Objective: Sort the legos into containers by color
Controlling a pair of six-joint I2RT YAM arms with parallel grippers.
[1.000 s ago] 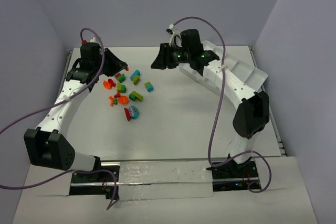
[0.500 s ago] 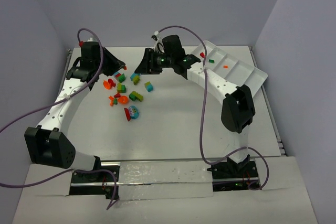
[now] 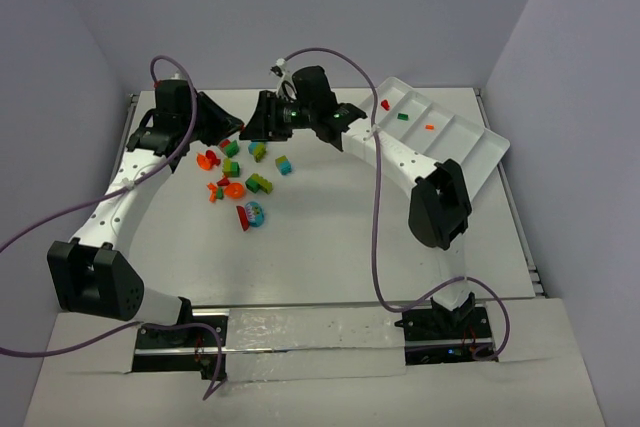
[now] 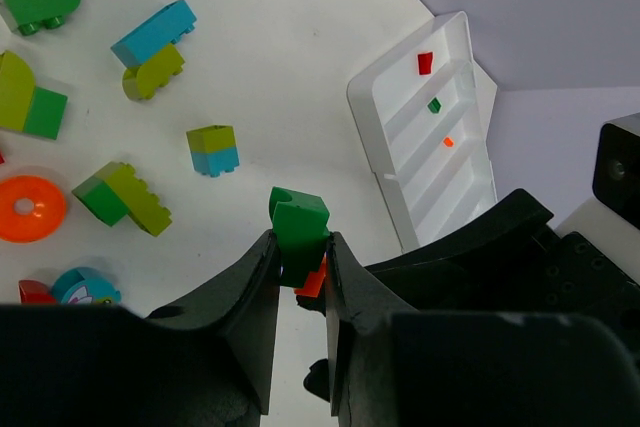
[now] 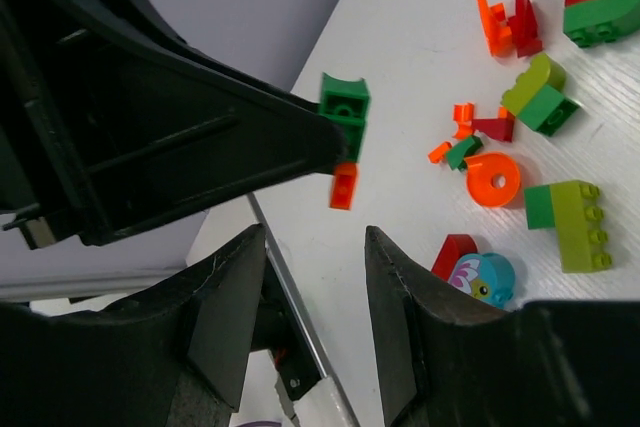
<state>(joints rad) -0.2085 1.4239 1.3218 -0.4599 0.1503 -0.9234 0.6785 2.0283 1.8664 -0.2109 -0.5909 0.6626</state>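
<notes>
Two bricks cling together: left gripper (image 4: 298, 250) clamps the green plastic brick (image 4: 298, 225), so the parted right gripper (image 5: 315, 237) should pinch only the orange plastic brick (image 5: 343, 187).

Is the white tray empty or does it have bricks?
Not empty. The tray holds a red brick, a green brick and an orange brick, each in its own compartment.

Left hand (image 4: 300, 252) clamped, right hand (image 5: 313, 242) agape.

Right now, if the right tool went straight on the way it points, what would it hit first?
Probably the orange brick, held together with a green brick in the left tool. They lie straight ahead of the right tool, whose jaws stand open, though depth is hard to judge.
</notes>
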